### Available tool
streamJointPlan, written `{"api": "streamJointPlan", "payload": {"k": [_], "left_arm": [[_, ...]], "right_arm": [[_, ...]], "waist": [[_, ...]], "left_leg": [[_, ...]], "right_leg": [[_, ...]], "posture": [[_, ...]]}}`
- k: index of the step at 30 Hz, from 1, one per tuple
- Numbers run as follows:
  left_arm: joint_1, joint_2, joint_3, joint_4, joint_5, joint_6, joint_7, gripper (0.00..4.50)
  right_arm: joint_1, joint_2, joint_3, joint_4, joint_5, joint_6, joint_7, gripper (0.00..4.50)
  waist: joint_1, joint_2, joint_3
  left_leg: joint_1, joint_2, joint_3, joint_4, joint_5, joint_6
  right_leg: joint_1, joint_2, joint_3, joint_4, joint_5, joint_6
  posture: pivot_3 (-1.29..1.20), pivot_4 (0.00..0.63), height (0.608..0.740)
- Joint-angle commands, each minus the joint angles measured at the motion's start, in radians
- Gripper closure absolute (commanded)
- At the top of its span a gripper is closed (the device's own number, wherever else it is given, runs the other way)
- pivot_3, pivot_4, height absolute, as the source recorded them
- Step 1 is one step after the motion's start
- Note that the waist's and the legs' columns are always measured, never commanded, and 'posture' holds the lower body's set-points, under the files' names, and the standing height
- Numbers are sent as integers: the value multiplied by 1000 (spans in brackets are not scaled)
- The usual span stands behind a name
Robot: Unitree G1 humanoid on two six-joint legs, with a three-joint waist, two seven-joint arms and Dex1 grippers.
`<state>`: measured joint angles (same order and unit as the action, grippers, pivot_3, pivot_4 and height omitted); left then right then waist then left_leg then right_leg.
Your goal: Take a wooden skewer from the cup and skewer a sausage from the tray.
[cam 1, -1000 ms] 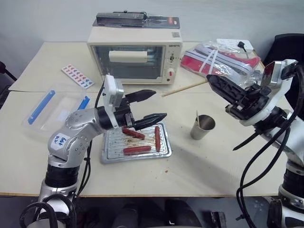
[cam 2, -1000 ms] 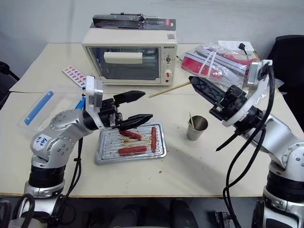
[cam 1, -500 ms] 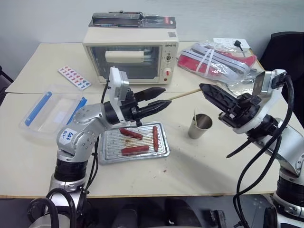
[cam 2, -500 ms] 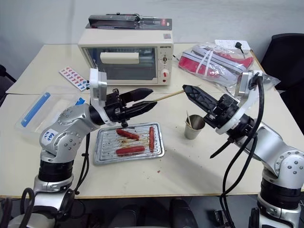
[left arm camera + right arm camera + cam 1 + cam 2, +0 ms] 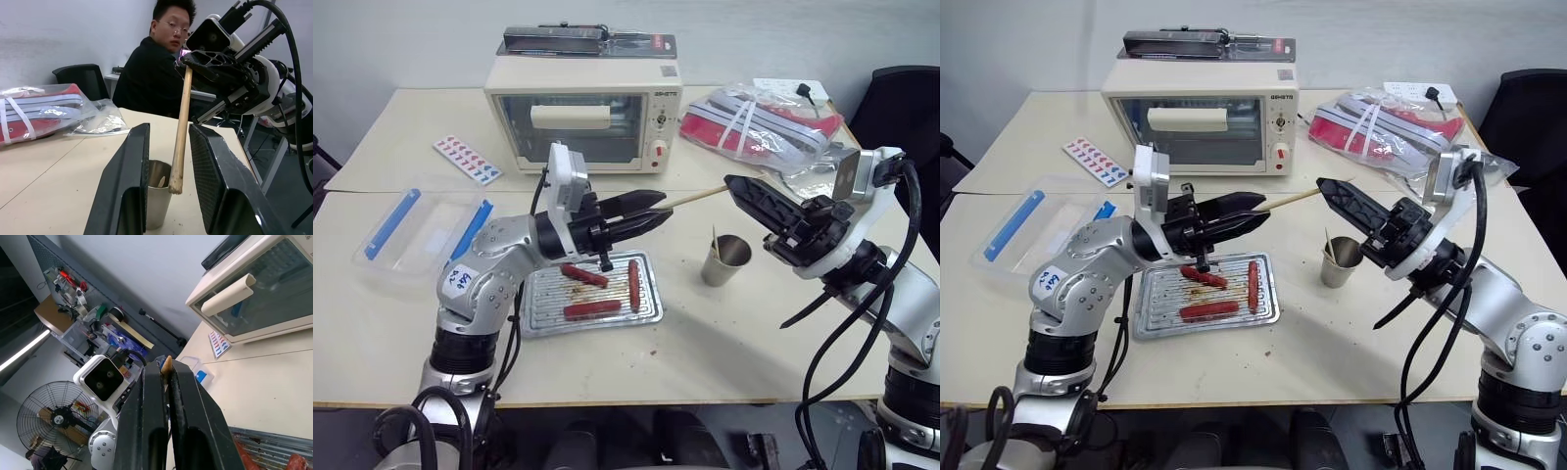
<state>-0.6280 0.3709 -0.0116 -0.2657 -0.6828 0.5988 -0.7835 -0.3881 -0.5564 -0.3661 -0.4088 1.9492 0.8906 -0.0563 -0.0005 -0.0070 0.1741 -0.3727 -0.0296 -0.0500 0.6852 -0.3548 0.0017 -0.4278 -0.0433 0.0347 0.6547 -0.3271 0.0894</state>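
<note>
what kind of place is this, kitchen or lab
Most likely a robotics lab or workshop, not a kitchen: the toaster oven sits on plain office tables, a wall rack of tools hangs behind, and a standing fan is nearby.

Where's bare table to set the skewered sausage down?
Free: the front strip of table between the tray and the near edge, and the patch right of the cup. Crowded: the back, with the toaster oven and the bagged red items; the clear plastic box takes the left.
</note>
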Motion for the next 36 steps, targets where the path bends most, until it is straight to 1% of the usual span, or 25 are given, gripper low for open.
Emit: {"api": "streamJointPlan", "payload": {"k": [1,17,20,23,24,30,32,36], "left_arm": [[-18,-3,0,-32,-8,-10,-5,3176],[-30,-24,7,-43,-34,1,10,3176],[-30,-25,5,-45,-41,2,5,3680],[-39,-32,16,-37,-46,-1,20,4389],[-44,-34,20,-32,-49,-1,23,4490],[-53,-31,10,-28,-30,3,29,4490],[-53,-34,12,-25,-30,3,33,3950],[-49,-43,13,-35,-36,3,46,3068]], "right_arm": [[-18,8,-14,-38,23,-19,2,4500],[-33,31,6,-53,23,-38,-33,4500],[-37,40,7,-59,23,-45,-41,4500],[-31,44,7,-70,23,-50,-45,4500],[-29,45,9,-72,23,-52,-46,4500],[-27,41,16,-78,23,-64,-54,4500],[-30,41,18,-77,23,-66,-57,4500],[-34,43,17,-77,23,-69,-64,4500]], "waist": [[0,0,0],[0,0,0],[0,0,0],[0,0,0],[0,0,0],[0,0,0],[0,0,0],[0,0,0]], "left_leg": [[0,0,0,0,0,0],[0,0,0,0,0,0],[0,0,0,0,0,0],[0,0,0,0,0,0],[0,0,0,0,0,0],[0,0,0,0,0,0],[0,0,0,0,0,0],[0,0,0,0,0,0]], "right_leg": [[0,0,0,0,0,0],[0,0,0,0,0,0],[0,0,0,0,0,0],[0,0,0,0,0,0],[0,0,0,0,0,0],[0,0,0,0,0,0],[0,0,0,0,0,0],[0,0,0,0,0,0]], "posture": [[0,150,740],[0,150,740],[0,150,740],[0,150,740],[0,150,740],[0,150,740],[0,150,740],[0,150,740]]}}
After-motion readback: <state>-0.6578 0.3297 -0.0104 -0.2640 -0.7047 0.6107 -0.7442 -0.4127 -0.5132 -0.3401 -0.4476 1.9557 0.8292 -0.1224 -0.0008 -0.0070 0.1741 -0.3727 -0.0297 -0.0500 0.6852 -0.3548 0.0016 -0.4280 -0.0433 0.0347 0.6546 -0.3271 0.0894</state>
